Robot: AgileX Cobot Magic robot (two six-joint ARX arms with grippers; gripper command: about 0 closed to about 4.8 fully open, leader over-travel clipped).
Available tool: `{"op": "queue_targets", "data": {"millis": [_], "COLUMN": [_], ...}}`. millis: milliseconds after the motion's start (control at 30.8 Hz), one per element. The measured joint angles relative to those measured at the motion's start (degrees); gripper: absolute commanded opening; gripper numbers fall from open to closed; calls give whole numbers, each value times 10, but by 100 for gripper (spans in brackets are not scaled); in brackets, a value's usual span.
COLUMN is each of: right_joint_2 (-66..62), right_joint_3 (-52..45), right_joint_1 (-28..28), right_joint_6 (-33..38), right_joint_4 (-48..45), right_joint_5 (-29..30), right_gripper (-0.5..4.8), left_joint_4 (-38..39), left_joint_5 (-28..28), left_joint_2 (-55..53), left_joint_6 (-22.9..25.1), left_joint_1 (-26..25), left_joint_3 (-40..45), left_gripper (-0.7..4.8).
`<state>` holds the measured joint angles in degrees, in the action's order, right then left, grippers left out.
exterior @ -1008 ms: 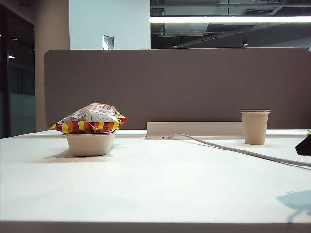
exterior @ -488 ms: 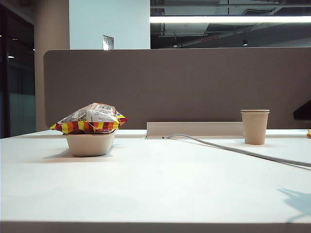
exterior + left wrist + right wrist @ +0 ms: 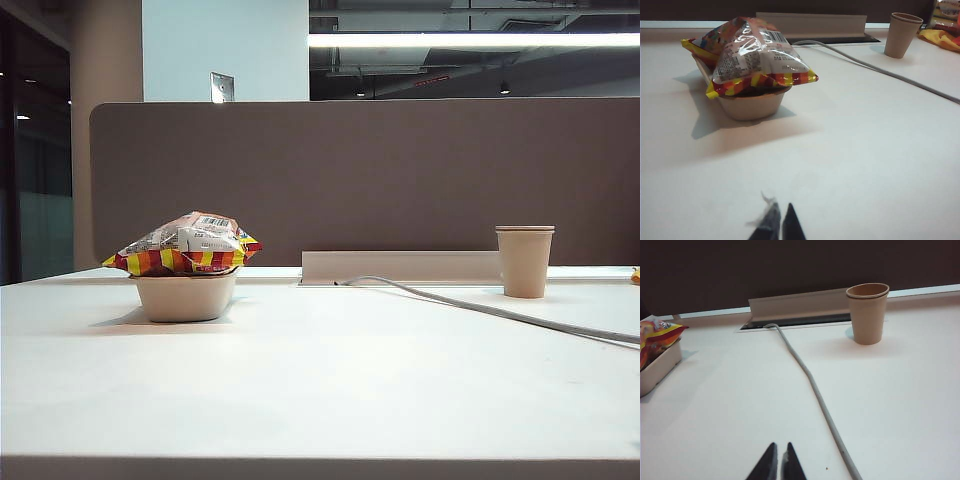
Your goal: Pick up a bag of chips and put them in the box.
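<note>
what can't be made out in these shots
- Inside of the box: every view, covered by the bag of chips.
- Bag print: too small to read.
- Left gripper and right gripper: only shut fingertips, bodies cut off by the wrist views' edges; absent from the exterior view.
- Paper cup contents: hidden by its wall.

A ceiling light strip (image 3: 470,40) at twelve o'clock lights the white table (image 3: 320,390) brightly and evenly. The bag of chips (image 3: 752,55) shows glossy glare; its shadow falls toward eight o'clock. Left gripper (image 3: 776,225) tips look blurred; the dark divider (image 3: 370,180) stays dim
</note>
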<state>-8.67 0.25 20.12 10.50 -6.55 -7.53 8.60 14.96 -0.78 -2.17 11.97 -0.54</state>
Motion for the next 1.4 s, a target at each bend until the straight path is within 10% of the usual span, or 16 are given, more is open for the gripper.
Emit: {"op": "queue_targets", "data": {"millis": [1398], "right_joint_2": [85], "right_joint_3": [0], "right_joint_1": [-110], "right_joint_6": [0], "right_joint_4": [0], "right_joint_5": [0], "right_gripper": [26], "left_joint_4": [0], "left_joint_5": [0], "left_joint_2": [0], "left_joint_6": [0], "left_joint_1": [0], "left_joint_3": [0], "left_gripper": [18]}}
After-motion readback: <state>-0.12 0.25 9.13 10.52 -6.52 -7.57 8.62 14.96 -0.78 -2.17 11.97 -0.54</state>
